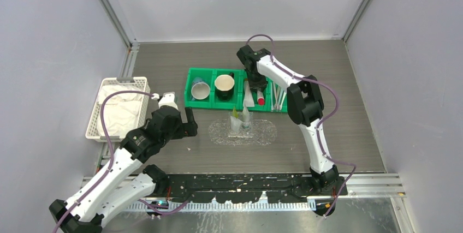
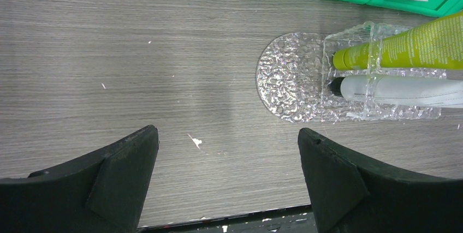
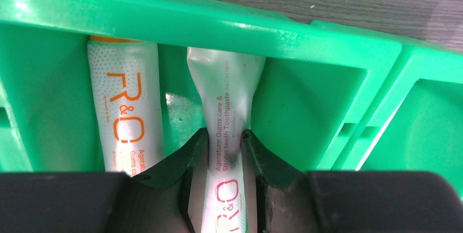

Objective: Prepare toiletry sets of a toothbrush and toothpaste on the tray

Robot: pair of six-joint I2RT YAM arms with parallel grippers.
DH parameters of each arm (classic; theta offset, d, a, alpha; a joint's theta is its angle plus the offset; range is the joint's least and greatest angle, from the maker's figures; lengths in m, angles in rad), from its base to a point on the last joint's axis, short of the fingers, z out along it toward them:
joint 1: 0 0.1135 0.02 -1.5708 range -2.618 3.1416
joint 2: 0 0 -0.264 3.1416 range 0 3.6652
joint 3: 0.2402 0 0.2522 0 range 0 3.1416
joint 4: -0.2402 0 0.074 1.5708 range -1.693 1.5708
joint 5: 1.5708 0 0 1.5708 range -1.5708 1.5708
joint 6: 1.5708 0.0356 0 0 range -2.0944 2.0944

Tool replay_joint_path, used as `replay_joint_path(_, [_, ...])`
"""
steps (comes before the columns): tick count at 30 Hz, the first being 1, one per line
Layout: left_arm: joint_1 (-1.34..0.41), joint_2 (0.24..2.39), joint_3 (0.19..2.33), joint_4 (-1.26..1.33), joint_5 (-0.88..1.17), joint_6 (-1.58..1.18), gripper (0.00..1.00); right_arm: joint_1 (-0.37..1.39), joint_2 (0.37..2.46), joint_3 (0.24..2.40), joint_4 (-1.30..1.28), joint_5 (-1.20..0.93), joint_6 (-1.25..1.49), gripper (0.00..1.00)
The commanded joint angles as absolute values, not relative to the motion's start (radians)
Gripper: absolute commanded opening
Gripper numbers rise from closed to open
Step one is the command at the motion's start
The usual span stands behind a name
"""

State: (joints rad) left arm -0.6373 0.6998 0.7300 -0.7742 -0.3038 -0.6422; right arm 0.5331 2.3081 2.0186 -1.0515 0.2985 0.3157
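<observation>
Standing on tray (image 2: 281,88), perhaps three tubes (image 2: 404,90)

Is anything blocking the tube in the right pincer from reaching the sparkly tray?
The right pincer grips the tube inside the green bin; its tray-side wall stands before the tray. Lifting should clear it.

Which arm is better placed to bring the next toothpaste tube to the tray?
Right. The right gripper is shut on a white toothpaste tube inside the green bin, while the left gripper hangs open and empty over the table beside the tray.
</observation>
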Motion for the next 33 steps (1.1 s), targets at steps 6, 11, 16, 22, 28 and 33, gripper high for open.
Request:
replay_joint_path(6, [-0.622,0.750,0.816,-0.713,-0.220,-0.632,1.00,0.536,2.003,1.913,-0.881,0.314,0.302,0.17])
replay_joint_path(11, [-0.598,0.900,0.959,-0.701,-0.063,-0.637,1.00,0.536,1.842,1.817,-0.823,0.274,0.304,0.17])
replay_joint_path(16, [-0.570,1.048,1.089,-0.604,0.170,-0.674,1.00,0.539,1.638,1.648,-0.745,0.171,0.317,0.16])
replay_joint_path(22, [-0.569,1.183,1.308,-0.556,0.298,-0.694,1.00,0.572,1.435,1.507,-0.732,0.081,0.327,0.17])
replay_joint_path(28, [-0.569,1.295,1.459,-0.557,0.390,-0.757,0.91,0.695,1.331,1.476,-0.764,0.141,0.324,0.16])
replay_joint_path(33, [-0.577,1.324,1.478,-0.590,0.382,-0.729,0.85,0.794,1.263,1.433,-0.764,0.216,0.320,0.16])
